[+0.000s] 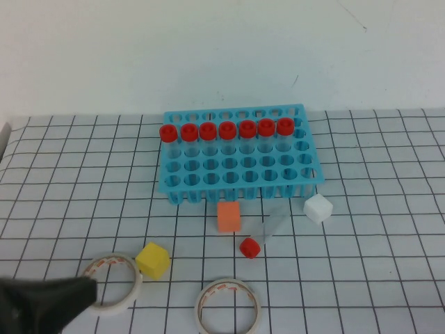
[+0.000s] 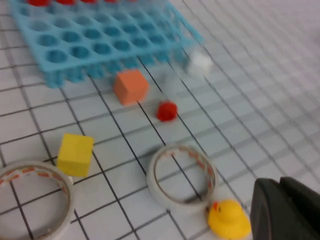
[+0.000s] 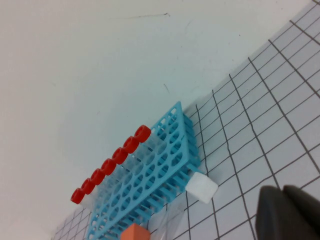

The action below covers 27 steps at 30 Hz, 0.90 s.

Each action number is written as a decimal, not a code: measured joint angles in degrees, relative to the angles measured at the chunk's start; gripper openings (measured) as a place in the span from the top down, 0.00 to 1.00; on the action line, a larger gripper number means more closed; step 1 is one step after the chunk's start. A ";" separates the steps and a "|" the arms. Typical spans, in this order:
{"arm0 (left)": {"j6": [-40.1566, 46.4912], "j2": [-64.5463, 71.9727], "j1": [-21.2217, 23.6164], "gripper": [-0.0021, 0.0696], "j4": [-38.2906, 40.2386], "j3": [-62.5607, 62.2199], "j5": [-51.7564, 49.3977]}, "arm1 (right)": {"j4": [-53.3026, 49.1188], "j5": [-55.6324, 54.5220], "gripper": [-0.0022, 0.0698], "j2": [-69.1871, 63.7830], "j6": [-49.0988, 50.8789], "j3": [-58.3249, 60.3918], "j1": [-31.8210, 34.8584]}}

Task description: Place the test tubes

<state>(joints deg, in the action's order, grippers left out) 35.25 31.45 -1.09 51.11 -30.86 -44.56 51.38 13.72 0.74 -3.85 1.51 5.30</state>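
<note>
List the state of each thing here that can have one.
Blue rack: upright, holding seven capped tubes standing in one row.
Loose test tube: capped, lying before the rack.
Tape rolls: lying flat.
Left gripper: jaws shut, empty, near-left table corner.
Right gripper: jaws shut, empty, facing the rack.

Your table (image 1: pixel 389 278) is covered from side to side in a white sheet ruled with a black grid. The lines run straight to the back, where the sheet meets a plain white wall (image 1: pixel 208 49). That wall fills the whole upper part of your high view, and it carries a few faint dark scratches (image 1: pixel 356 19) toward its upper right. The light over your scene is soft and even, leaving only pale shadows on the grid. At the left edge of the high view a dark strip (image 1: pixel 4 139) shows where table and wall meet, too cut off for you to tell what it is.
</note>
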 joint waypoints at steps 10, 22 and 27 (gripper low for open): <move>7.79 30.30 -3.43 0.97 -16.06 -28.86 -15.13 | 0.00 0.71 0.97 0.00 -1.60 0.00 0.00; -5.84 58.54 -28.70 0.97 -40.61 -53.73 -21.56 | 0.00 3.88 0.97 0.00 -6.41 0.00 0.00; -9.68 70.65 -33.57 0.97 -41.63 -67.12 -25.17 | 0.00 4.11 0.97 0.00 -6.63 0.00 0.00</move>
<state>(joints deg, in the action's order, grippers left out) 25.57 102.10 -34.66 9.48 -97.97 -69.73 51.38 17.83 0.74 -10.48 1.51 5.30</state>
